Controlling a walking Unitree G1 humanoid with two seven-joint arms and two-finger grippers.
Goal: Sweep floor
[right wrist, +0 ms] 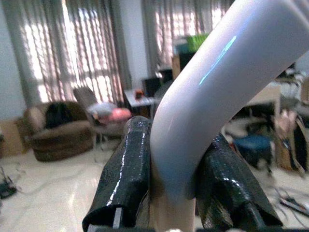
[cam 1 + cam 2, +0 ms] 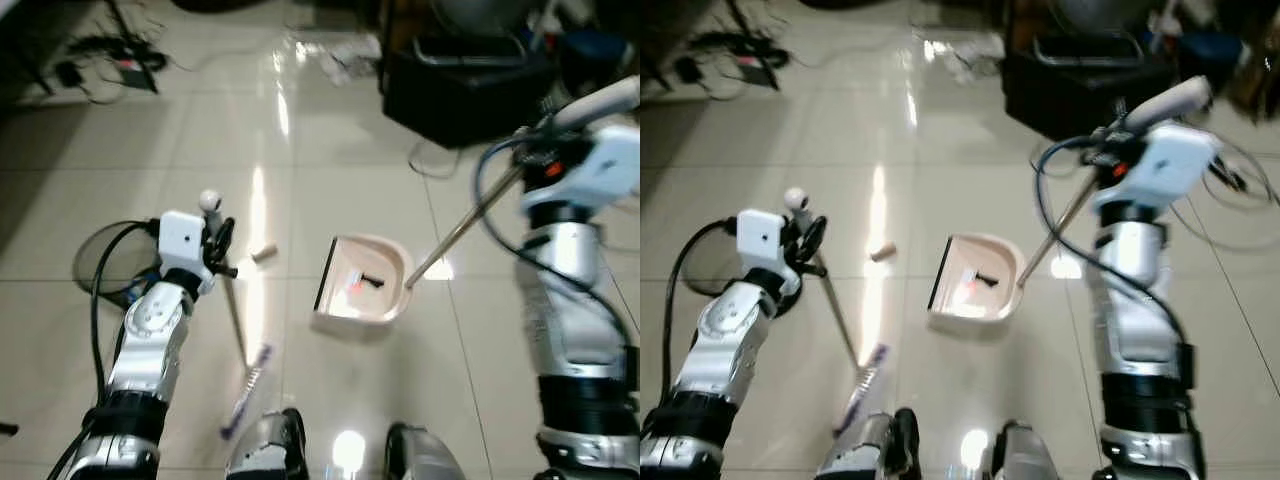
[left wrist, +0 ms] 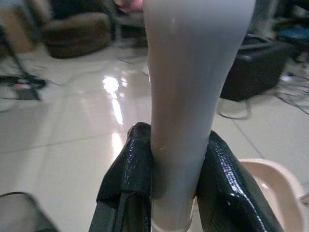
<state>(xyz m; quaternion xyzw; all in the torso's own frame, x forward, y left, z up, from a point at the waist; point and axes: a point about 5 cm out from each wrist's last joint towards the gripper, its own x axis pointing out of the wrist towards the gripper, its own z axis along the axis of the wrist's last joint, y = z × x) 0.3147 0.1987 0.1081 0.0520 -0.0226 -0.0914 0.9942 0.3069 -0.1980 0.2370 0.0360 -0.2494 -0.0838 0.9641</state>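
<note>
So right by the robot's feet the broom (image 2: 240,385) has its purple-bristled head down on the floor (image 2: 330,160), with the thin shaft running up to the left hand (image 2: 218,243). The wrist view shows both black fingers (image 3: 128,179) clamped tight on the pale grip, so that hold looks solid. A bit further out sits the cream dustpan (image 2: 362,285), mouth facing the broom side, with a small dark bit and something reddish already lying inside it. Its long handle (image 2: 462,230) slants up to the right hand (image 2: 1118,135), which is closed around the curved white top of the handle. Between broom and pan there's a little tan scrap (image 2: 263,253) on the tile, maybe a cork or a paper roll; it's too blurry to call. For the sweep I'd keep the pan's front lip pressed flat on the floor and pull the bristles in a short low stroke from beyond the scrap toward the mouth, since it looks like it could roll. Watch the small see-through wastebasket standing just left of the left arm; the broom could snag it. Further back there's a black case (image 2: 460,85), a loose cord beside it, and a power strip with wires (image 2: 105,55) in the far corner, all well clear of the stroke.
</note>
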